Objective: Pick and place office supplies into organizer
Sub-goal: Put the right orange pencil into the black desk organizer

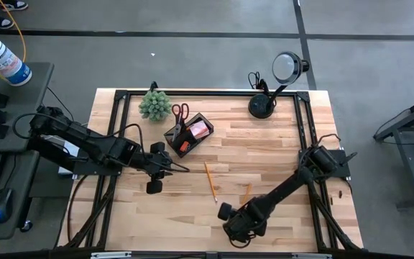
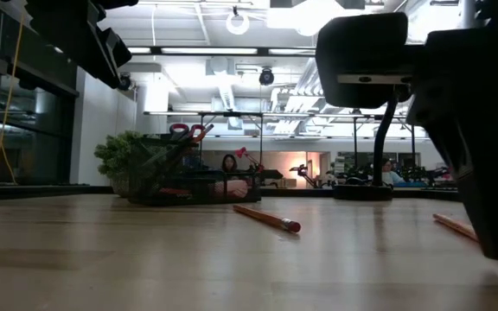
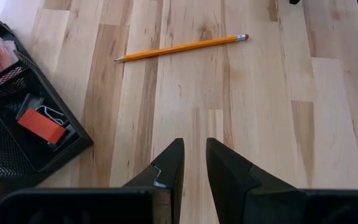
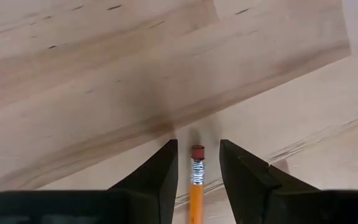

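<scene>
Pencils are my worry. From the left: my left gripper [image 3: 191, 163] hangs empty, jaws slightly parted, with the organizer [image 3: 17, 134] off to one side of its jaws and one loose pencil [image 3: 182, 47] lying crosswise well ahead of them. My right gripper [image 4: 196, 169] has the second pencil [image 4: 196, 186] between its jaws, eraser end poking just past the tips; whether the pads truly pinch it I can't tell. With so little shaft showing forward, I judge it could swing or slip out on lifting. The right wrist view shows that pencil in the jaws most plainly; from overhead the arm hides part of it.
</scene>
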`<state>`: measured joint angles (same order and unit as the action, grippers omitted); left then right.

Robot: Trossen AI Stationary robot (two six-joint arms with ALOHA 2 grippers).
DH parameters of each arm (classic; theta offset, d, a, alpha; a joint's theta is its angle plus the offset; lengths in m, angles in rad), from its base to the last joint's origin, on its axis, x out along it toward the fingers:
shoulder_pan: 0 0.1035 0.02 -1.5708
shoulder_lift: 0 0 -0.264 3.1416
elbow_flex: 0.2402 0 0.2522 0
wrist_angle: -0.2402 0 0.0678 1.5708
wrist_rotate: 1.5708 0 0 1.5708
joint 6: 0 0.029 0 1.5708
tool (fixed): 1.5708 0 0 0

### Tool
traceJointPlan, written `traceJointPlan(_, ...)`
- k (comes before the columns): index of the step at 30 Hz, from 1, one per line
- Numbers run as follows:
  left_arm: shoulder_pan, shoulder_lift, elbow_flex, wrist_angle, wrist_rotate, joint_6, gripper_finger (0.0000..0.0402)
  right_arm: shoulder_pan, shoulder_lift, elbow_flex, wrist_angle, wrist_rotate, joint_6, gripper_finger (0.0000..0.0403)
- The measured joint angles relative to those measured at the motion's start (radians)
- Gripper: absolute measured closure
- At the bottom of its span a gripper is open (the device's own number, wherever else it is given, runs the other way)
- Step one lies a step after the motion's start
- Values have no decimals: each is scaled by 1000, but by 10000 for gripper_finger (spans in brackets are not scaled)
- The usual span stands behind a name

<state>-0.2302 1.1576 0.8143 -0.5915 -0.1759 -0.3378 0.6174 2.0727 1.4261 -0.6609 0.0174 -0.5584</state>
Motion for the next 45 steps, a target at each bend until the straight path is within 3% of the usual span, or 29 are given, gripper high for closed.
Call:
traceJointPlan(6,0,0,0,0,-18,0,344,-13,0,0,0,-19,-3,296)
traceJointPlan(19,0,0,0,-2,-29,16,344,-21,11,2,-6,-88,0,383)
traceJointPlan(29,0,0,0,-2,-41,19,344,-23,13,2,-6,-99,11,389)
traceJointPlan(45,0,0,0,-8,-45,19,344,-24,21,72,-121,-1,10,400)
